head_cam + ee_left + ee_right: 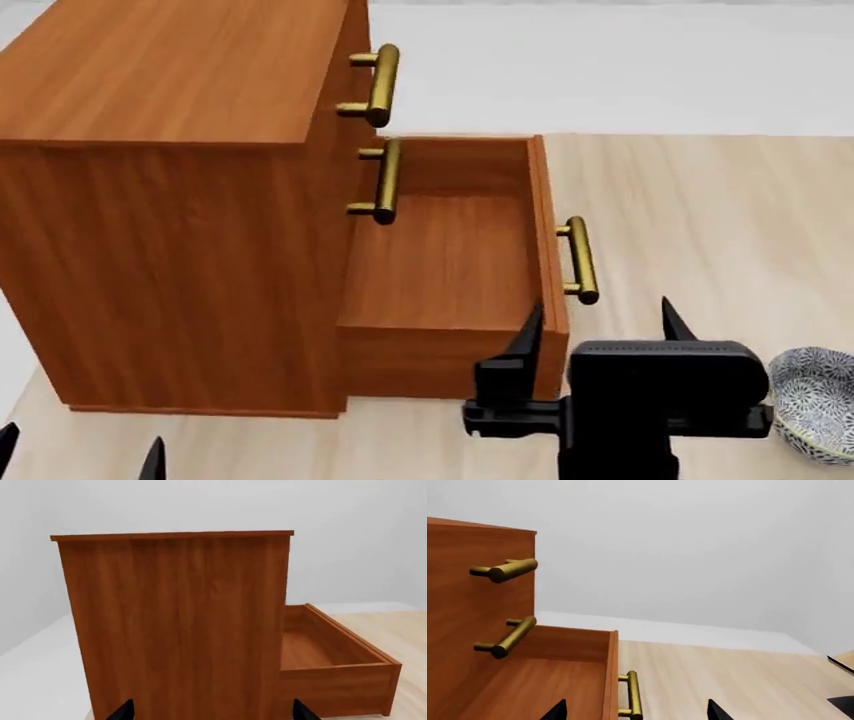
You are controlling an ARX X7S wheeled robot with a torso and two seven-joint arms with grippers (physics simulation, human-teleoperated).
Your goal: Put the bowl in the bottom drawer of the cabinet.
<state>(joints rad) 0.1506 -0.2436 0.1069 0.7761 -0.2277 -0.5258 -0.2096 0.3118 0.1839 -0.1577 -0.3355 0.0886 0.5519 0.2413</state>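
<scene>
Beside the cabinet [174, 250], on its handle side, the bottom drawer [447, 270] stands pulled well out, its inside bare and open to the head camera. The bowl [817, 402] sits on the table [707, 220], beyond the drawer's front panel and nearer the robot, with nothing holding it.

The right claw [601, 330] hovers close to the drawer's front corner with its two dark fingertips spread apart and nothing between them. One fingertip shows in front of the drawer's edge, just under the lowest brass handle [579, 260]. The left claw [80, 452] shows only as two tips, set apart and empty, near the cabinet's plain side wall.

Judging from this, the pick-up has not yet begun. The main risk seems to be the right claw's nearness to the drawer: a sideways swing toward the bowl could clip the front panel or handle and push the drawer partly shut, narrowing the opening. The bowl lies at the very border of the head view and partly behind the arm, so a reach for it would be poorly seen, and a misjudged pinch on its thin rim could tip it or slide it away. Carrying it back low could knock it against the drawer's wall.
</scene>
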